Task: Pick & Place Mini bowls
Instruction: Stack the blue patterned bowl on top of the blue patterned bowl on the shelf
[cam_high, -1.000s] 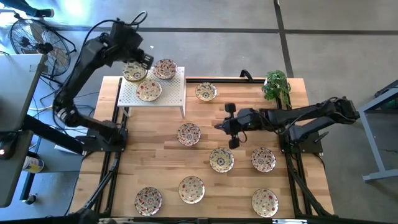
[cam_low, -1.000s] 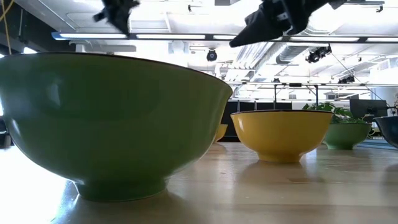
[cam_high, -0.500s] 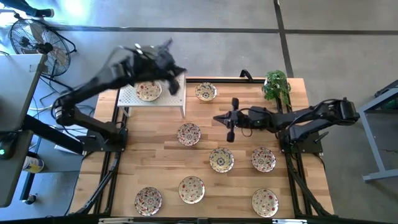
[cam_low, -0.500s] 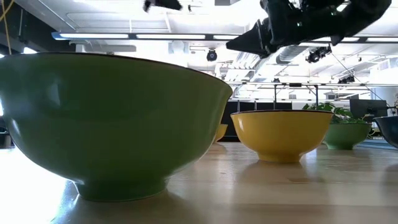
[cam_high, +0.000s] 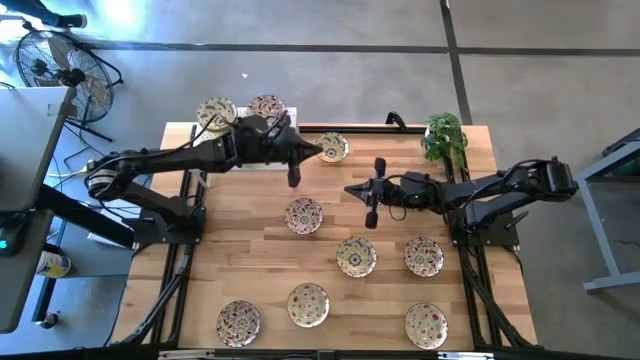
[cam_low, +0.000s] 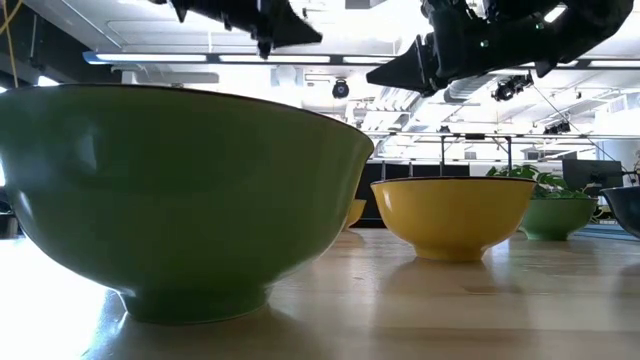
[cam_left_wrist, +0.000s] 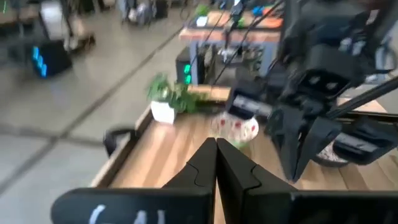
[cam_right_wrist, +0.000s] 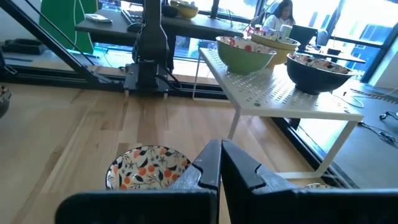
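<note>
Several mini bowls with floral patterns lie spread over the wooden table, among them one (cam_high: 304, 214) at the middle and one (cam_high: 332, 148) near the far edge. Three more (cam_high: 217, 112) (cam_high: 266, 107) rest on the white perforated rack (cam_right_wrist: 280, 93) at the far left. My left gripper (cam_high: 318, 152) is shut and hangs level above the table, its tips just left of the far bowl (cam_left_wrist: 236, 127). My right gripper (cam_high: 347, 190) is shut too, level above the table's middle and pointing left, with the middle bowl (cam_right_wrist: 149, 165) below and ahead of it. Neither holds anything.
A potted plant (cam_high: 445, 138) stands at the far right corner. More bowls lie along the near edge (cam_high: 308, 304) and right of centre (cam_high: 424, 256). The two grippers point toward each other, a short way apart. Bare wood lies at the left (cam_high: 230, 230).
My left gripper has swung from above the rack toward the table's right and down, tipping from pointing downward to about level; its arm now stretches over the rack. My right gripper has tipped up to about level and rolled a little, staying above the table's middle.
</note>
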